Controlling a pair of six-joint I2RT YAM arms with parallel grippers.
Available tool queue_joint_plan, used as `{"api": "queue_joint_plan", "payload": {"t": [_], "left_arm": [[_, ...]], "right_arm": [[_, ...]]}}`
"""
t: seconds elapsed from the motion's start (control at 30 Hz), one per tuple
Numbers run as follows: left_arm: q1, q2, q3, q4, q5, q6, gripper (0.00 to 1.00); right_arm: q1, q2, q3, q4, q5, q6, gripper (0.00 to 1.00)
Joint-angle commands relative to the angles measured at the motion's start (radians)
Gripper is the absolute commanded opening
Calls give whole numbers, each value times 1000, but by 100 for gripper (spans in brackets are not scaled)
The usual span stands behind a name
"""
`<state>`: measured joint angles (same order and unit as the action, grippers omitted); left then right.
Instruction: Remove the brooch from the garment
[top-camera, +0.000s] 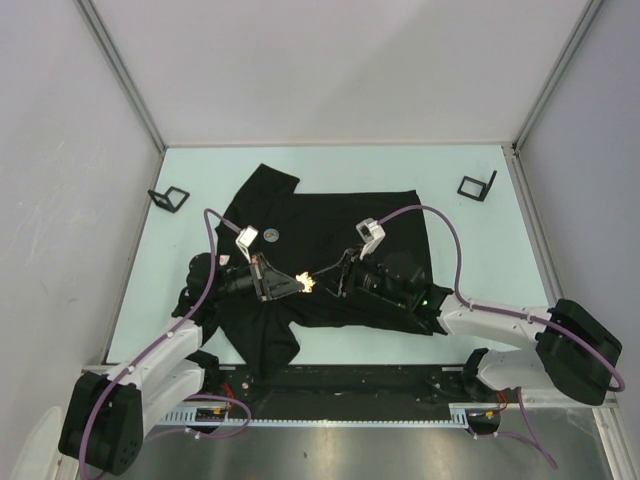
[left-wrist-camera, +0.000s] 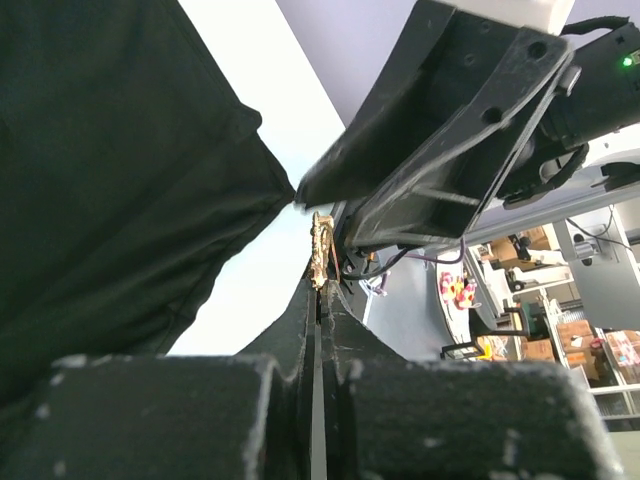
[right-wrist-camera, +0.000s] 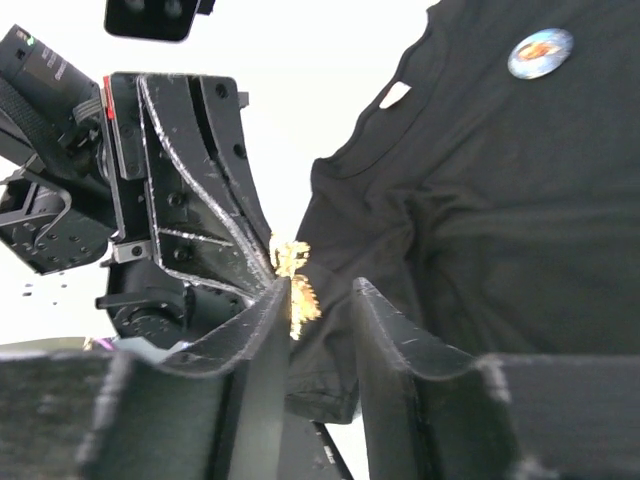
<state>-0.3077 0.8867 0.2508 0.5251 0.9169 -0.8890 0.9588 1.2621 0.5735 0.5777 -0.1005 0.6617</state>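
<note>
The black garment lies spread on the pale table; it also shows in the left wrist view and the right wrist view. My left gripper is shut on the small gold brooch, and the cloth lies on the table below it. My right gripper is right against the brooch, jaws apart. Its left finger touches the brooch.
A round blue badge sits on the shirt's chest, and a white tag at the collar. Two black wire stands are at the table's far corners. Grey walls enclose the table.
</note>
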Motion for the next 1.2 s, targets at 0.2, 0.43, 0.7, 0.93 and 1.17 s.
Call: {"api": "queue_joint_plan", "payload": {"t": [0.2, 0.43, 0.7, 0.93, 1.17], "left_arm": [[-7, -2, 35, 56, 36, 7, 0], [-7, -3, 33, 78, 51, -8, 0], [-8, -2, 31, 92, 56, -16, 0], [-8, 8, 28, 118, 62, -31, 0], [-8, -2, 37, 87, 60, -25, 4]], "right_arm": [[-48, -84, -20, -27, -88, -30, 40], [-57, -9, -21, 65, -168, -27, 30], [-63, 29, -18, 135, -222, -1, 24], [-63, 49, -20, 182, -255, 19, 11], [-65, 51, -18, 206, -252, 19, 0]]}}
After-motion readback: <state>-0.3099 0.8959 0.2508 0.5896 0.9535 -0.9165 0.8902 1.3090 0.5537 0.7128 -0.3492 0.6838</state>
